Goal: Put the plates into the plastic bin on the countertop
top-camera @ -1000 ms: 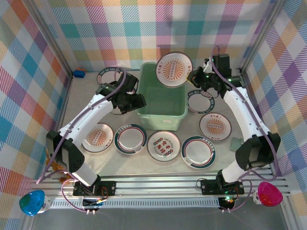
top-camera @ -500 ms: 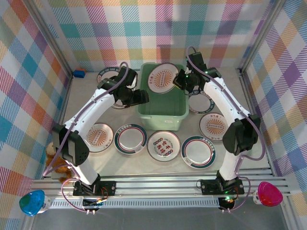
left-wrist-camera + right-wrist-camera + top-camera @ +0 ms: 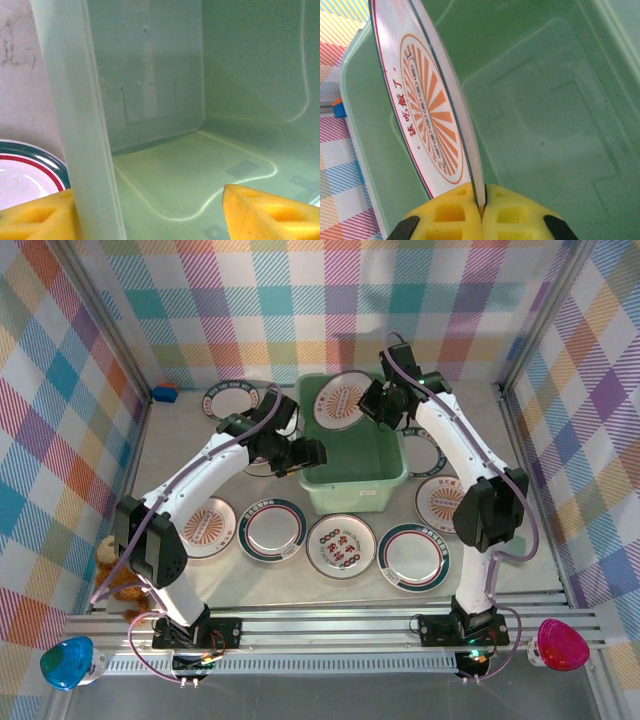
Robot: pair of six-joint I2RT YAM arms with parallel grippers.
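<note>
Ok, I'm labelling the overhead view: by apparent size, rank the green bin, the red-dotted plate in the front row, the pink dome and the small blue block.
1. Green bin
2. Red-dotted plate
3. Pink dome, which probably sits nearer the camera, so it may look bigger than it is
4. Blue block

Robot test cell, seen from my station. Plaid-printed walls (image 3: pixel 60 360) enclose a beige countertop (image 3: pixel 285 585). My left arm (image 3: pixel 200 475) and right arm (image 3: pixel 470 455) are bolted to an aluminium rail (image 3: pixel 330 625), with a blue dome (image 3: pixel 66 660) and a pink dome (image 3: pixel 560 643) at its ends.
</note>
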